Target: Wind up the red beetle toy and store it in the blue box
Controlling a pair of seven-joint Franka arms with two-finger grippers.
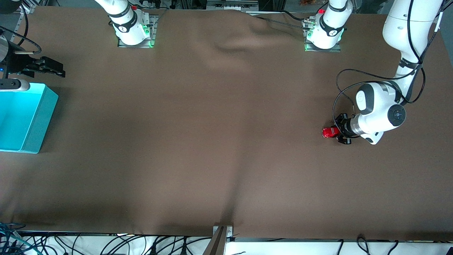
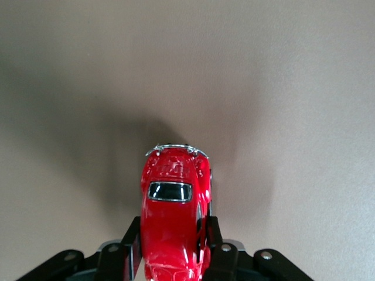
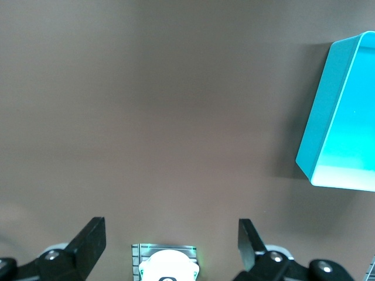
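Beetle (image 1: 330,132) low over the counter (image 1: 212,141) at the left arm's end, pinched in left gripper (image 1: 336,132) jaws: winding step in hand. Next, pull back to wind, then carry to box (image 1: 33,120) at the right arm's end. Right gripper (image 1: 56,69), jaws spread, waiting over counter beside box.

The red beetle toy (image 2: 171,219) is glossy red, with a dark window edged in silver and a thin silvery bumper; it sits between the black fingers (image 2: 133,249) of the left gripper (image 1: 336,133), whose arm is white with grey joints. The blue box (image 1: 33,120) is bright cyan-turquoise, paler inside. Beside that box, the right gripper (image 1: 46,69) is black. The tablecloth (image 1: 212,141) under everything is plain brown.
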